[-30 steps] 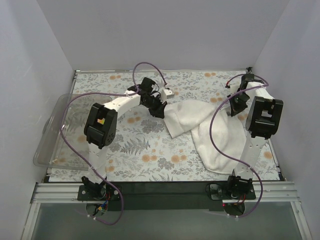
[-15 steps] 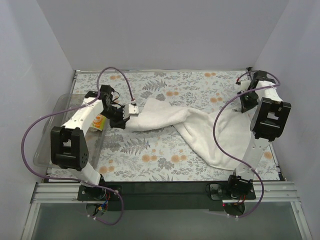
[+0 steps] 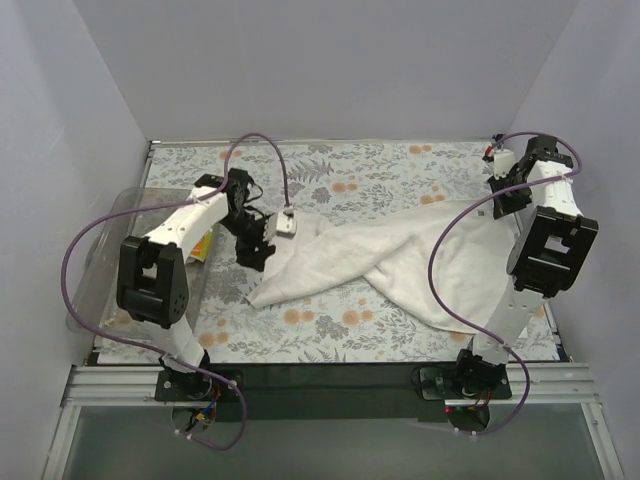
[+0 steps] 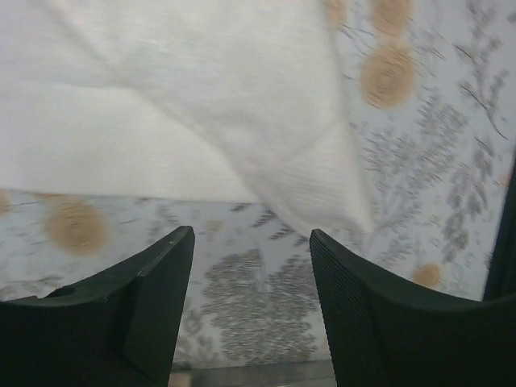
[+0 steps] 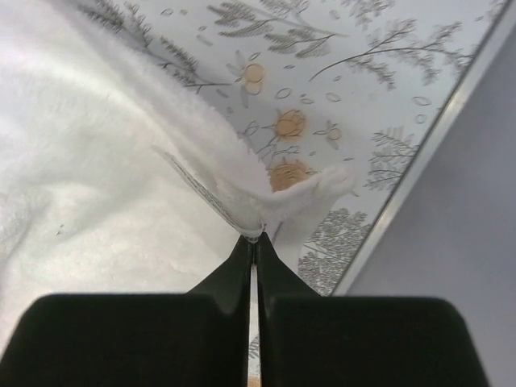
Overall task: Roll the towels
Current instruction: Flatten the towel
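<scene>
The large white towel [image 3: 390, 262] lies stretched across the patterned table, and one folded corner [image 4: 343, 211] rests just ahead of my left gripper. That left gripper [image 3: 260, 254] [image 4: 251, 235] stands open over the bare table covering with nothing between its fingers. At the far right my right gripper [image 3: 498, 202] [image 5: 254, 235] is shut on the towel's edge [image 5: 242, 211], lifting it a little. A small orange-and-yellow packet [image 3: 201, 243] peeks out beside my left arm inside the bin, mostly hidden.
A clear plastic bin [image 3: 105, 262] sits at the table's left edge, partly under my left arm. The fern-patterned covering [image 3: 330, 165] spans the table. Grey walls close in on the left, back and right. A metal rim [image 5: 419, 177] runs close to my right gripper.
My left gripper pulled the towel's corner leftward, then opened and let it drop onto the table. My right gripper moved back and right, still holding the edge. The towel is now stretched wider.
</scene>
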Robot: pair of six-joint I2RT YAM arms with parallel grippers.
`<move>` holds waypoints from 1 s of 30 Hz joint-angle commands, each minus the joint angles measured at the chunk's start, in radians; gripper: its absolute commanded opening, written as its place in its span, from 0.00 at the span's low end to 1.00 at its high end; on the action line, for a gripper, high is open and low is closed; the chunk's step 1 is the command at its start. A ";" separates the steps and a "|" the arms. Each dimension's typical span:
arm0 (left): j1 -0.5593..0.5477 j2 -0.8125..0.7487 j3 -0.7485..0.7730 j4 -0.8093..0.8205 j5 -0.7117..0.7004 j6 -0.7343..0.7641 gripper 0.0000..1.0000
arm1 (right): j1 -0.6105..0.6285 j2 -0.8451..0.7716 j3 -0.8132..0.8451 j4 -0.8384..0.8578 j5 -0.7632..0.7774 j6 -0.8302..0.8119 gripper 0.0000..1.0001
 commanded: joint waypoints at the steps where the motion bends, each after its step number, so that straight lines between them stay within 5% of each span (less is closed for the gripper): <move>1: 0.058 0.064 0.216 0.067 0.133 -0.189 0.56 | 0.003 -0.048 -0.036 -0.062 -0.063 -0.049 0.01; 5: 0.057 0.176 0.317 0.153 0.098 -0.309 0.51 | 0.003 -0.063 -0.036 -0.069 -0.080 -0.057 0.01; 8: 0.058 0.251 0.352 0.001 0.141 -0.238 0.45 | 0.003 -0.066 -0.030 -0.078 -0.072 -0.061 0.01; 14: 0.058 0.124 0.155 -0.160 0.086 -0.117 0.58 | 0.003 -0.077 -0.015 -0.091 -0.083 -0.058 0.01; 22: 0.029 -0.064 -0.176 0.140 -0.123 -0.298 0.52 | 0.003 -0.085 -0.001 -0.104 -0.118 -0.050 0.01; 30: 0.005 -0.078 -0.258 0.296 -0.168 -0.447 0.41 | 0.003 -0.073 0.019 -0.123 -0.135 -0.035 0.01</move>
